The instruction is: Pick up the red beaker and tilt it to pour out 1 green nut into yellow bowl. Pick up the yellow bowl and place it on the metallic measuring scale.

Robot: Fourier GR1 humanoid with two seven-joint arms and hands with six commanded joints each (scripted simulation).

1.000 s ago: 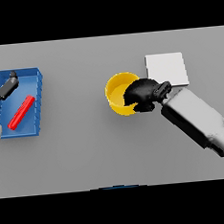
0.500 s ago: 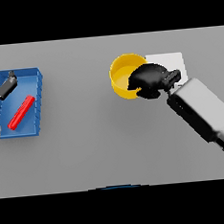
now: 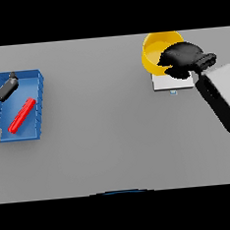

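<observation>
Surface finishes of the table, the containers and the hands.
The table (image 3: pixel 104 137) is a flat matt grey without grain or sheen. The yellow bowl (image 3: pixel 153 49) looks like smooth plastic, evenly coloured, paler inside. The measuring scale (image 3: pixel 163 83) shows a pale, smooth plate with a dull, brushed-metal look. The blue tray (image 3: pixel 32 82) and the red beaker (image 3: pixel 22 115) appear as smooth, matt plastic. The right hand (image 3: pixel 181 59) and left hand (image 3: pixel 4 89) are matt black; the right forearm's (image 3: pixel 221 98) shell is smooth light grey.
</observation>
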